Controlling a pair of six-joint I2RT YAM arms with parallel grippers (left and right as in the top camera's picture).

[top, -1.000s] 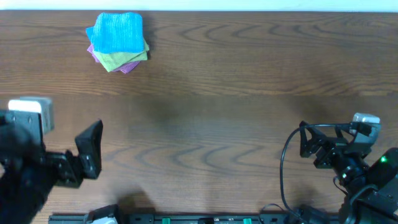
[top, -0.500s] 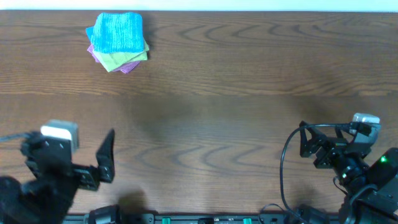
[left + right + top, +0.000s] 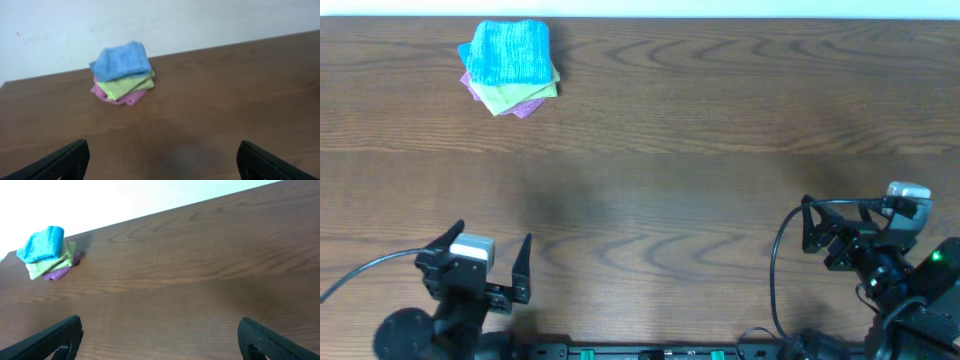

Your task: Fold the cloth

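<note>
The sky-blue cloth (image 3: 509,52) lies folded on top of a small stack at the far left of the table. It also shows in the left wrist view (image 3: 121,60) and in the right wrist view (image 3: 41,244). My left gripper (image 3: 488,260) is open and empty near the front left edge, far from the stack; its fingertips frame bare table in the left wrist view (image 3: 162,160). My right gripper (image 3: 817,228) is open and empty at the front right; its wrist view (image 3: 160,337) shows only bare table between the fingers.
Under the blue cloth lie a light green cloth (image 3: 520,96) and a purple cloth (image 3: 475,88). The wooden table (image 3: 700,130) runs to a white wall at the back. A black cable (image 3: 775,275) loops by the right arm.
My left arm has drawn back toward the front edge and swung right, its gripper turning to face the far side. The right arm and the cloth stack have not moved.
</note>
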